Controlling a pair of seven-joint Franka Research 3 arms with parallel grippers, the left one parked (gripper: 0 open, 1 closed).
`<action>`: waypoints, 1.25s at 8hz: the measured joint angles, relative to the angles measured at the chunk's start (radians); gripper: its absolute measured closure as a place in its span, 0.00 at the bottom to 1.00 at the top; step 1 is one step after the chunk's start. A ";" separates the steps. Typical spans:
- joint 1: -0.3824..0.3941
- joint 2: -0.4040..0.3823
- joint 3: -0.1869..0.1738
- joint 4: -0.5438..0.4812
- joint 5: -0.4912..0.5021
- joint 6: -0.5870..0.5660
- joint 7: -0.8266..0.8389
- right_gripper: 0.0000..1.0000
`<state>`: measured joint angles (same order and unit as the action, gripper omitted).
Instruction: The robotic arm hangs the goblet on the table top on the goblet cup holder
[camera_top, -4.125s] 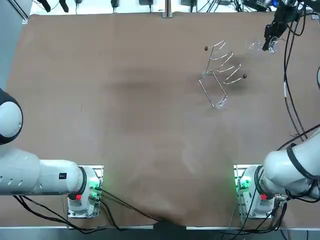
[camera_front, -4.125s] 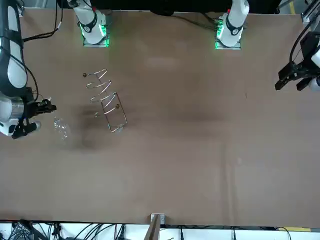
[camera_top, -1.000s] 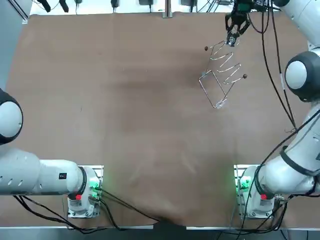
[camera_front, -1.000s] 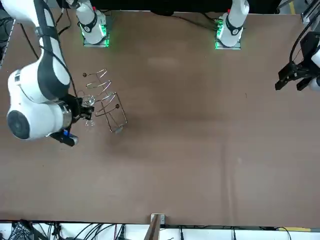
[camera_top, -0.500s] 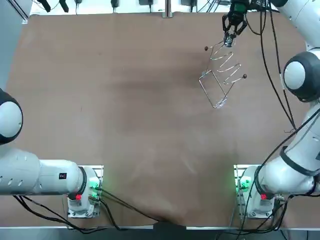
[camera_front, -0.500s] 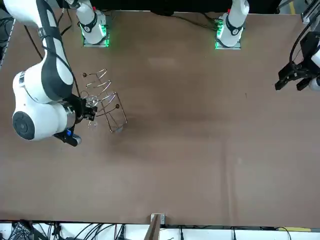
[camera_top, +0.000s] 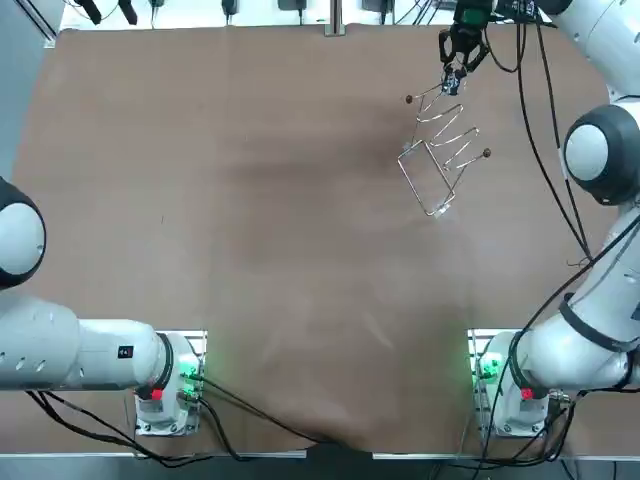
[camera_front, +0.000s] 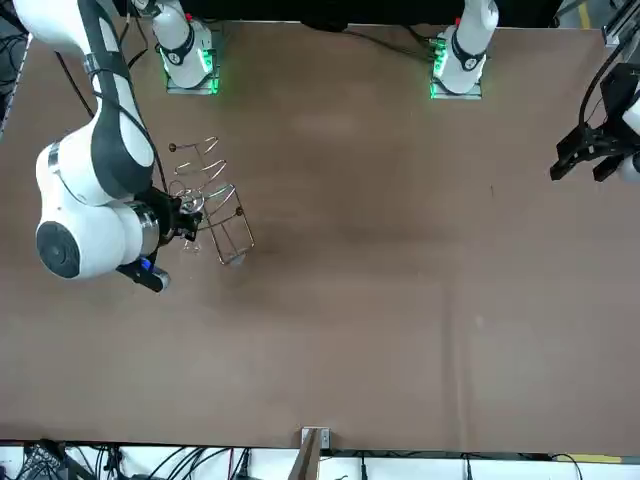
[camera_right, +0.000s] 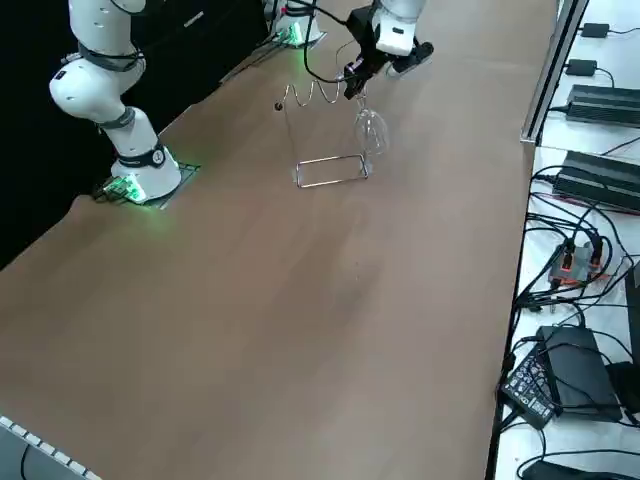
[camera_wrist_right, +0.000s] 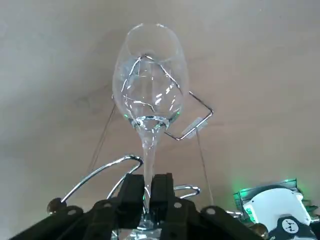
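Our right claw (camera_wrist_right: 146, 184) grips the stem of the clear goblet (camera_wrist_right: 148, 90), bowl hanging below it, beside the wire holder (camera_top: 442, 140).

A robotics lab is indicated — white robot arms (camera_top: 590, 150) are bolted to a wide brown worktop (camera_top: 250, 200), with black electronics boxes (camera_right: 600, 100) and loose cables (camera_right: 575, 262) laid along its edge. The right end effector (camera_top: 452, 70) is held over its far right part, clamped on a clear glass goblet (camera_wrist_right: 149, 85).
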<state>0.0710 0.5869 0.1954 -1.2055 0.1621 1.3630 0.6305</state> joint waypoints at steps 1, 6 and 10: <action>-0.003 0.000 -0.001 0.001 0.000 0.000 0.000 0.89; -0.005 0.000 -0.003 0.012 0.001 0.012 -0.001 0.89; -0.005 0.005 -0.004 0.011 0.002 -0.026 0.002 0.89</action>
<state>0.0656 0.5918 0.1915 -1.1942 0.1637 1.3372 0.6324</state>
